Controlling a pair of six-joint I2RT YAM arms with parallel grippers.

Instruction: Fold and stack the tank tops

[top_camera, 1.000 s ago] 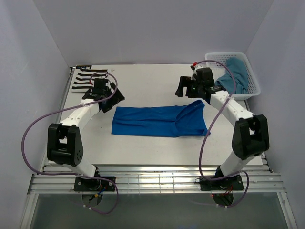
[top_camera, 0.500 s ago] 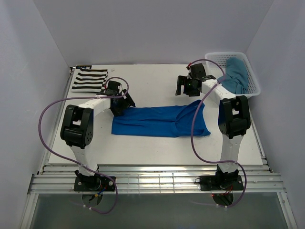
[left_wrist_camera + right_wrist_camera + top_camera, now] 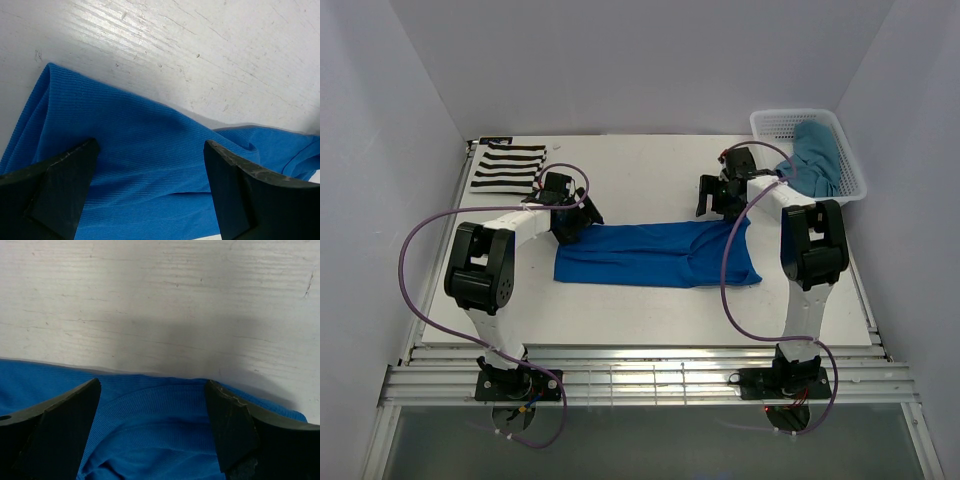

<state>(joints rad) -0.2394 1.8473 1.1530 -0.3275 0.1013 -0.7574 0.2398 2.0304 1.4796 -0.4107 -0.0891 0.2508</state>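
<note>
The task looks roughly a third done. The striped tank top (image 3: 508, 168) lies flat at the far-left corner of the table (image 3: 640, 170), apparently folded. The royal blue tank top (image 3: 655, 255) lies stretched across the middle. The left gripper (image 3: 570, 216) and the right gripper (image 3: 719, 196) are spread wide and empty over its far corners. The teal tank top (image 3: 817, 152) sits crumpled in the white basket (image 3: 790, 114).
</note>
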